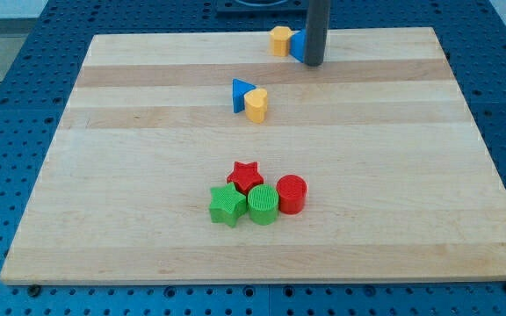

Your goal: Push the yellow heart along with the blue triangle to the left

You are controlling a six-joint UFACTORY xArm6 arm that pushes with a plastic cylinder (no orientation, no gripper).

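The yellow heart [256, 104] lies on the wooden board, a little above the middle. The blue triangle [241, 94] touches its upper left side. My tip [313, 62] is at the view's top, up and to the right of this pair and well apart from it. The rod stands right against a blue block [297, 46], which it partly hides.
A yellow block [279, 40] sits left of the blue block at the board's top edge. Below the middle is a cluster: a red star [245, 175], a red cylinder [291, 194], a green cylinder [263, 204] and a green star [227, 205].
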